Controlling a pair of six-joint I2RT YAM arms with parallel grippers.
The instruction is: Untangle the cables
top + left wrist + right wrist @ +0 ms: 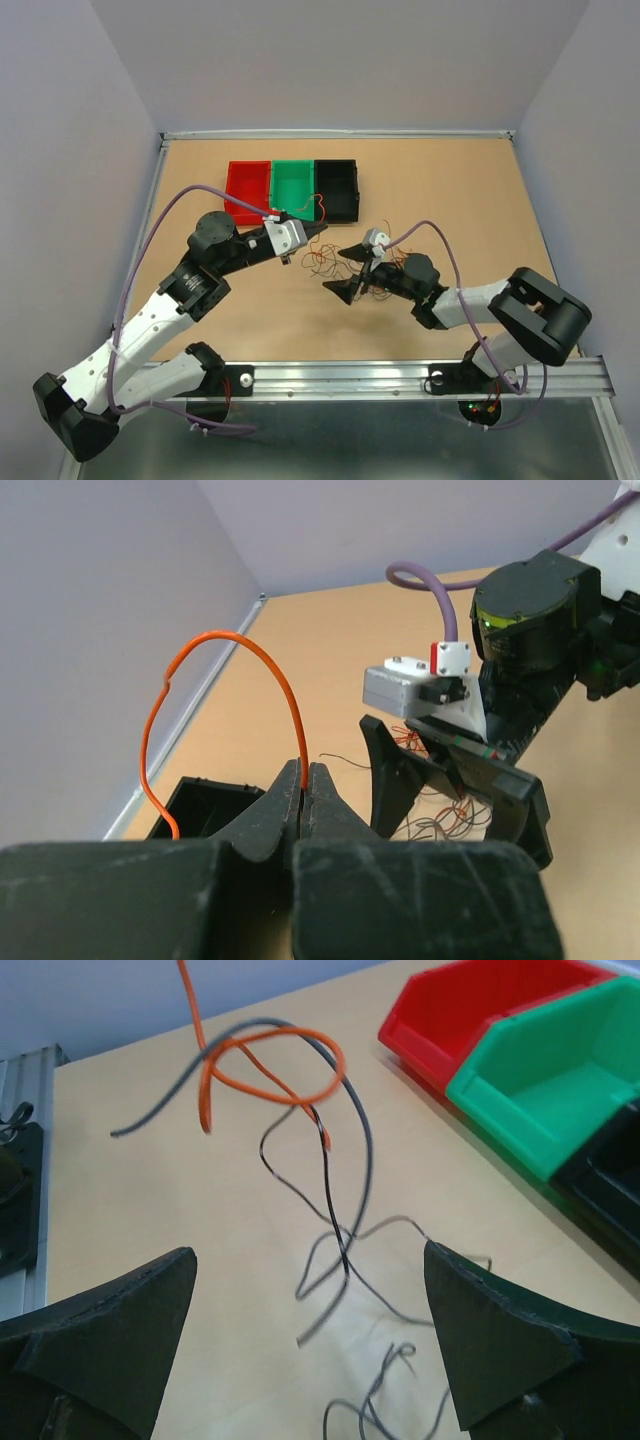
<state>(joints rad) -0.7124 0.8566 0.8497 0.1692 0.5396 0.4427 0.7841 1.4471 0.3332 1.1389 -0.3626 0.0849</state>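
**Operator:** Where is your left gripper, and what is it doing?

**Arm:** My left gripper (318,228) sits just left of centre in the top view, right below the green bin (292,185) and the black bin (336,187). Its jaws are pinched together on an orange cable (240,645). In my left wrist view that cable rises from between my fingertips, arches towards the upper left and drops to the lower left, by the black bin.

**Operator:** And the right one?

**Arm:** My right gripper (345,270) is at the centre of the top view with its jaws spread wide and nothing held. Both fingers point to the left, one above the other.

**Operator:** Where are the other cables?

**Arm:** The cables (322,262) hang in a loose tangle, just left of my right gripper and below my left one. In my right wrist view an orange loop (275,1060) crosses the grey strands (345,1190) at the top centre, beyond my two fingers. The thin strands trail down the middle of the frame, into the gap between the fingers. One fine strand runs close to the finger at lower right. I cannot tell whether it touches.

**Operator:** And the bins?

**Arm:** The red bin (247,185), the green one and the black one stand side by side, touching, above the tangle.
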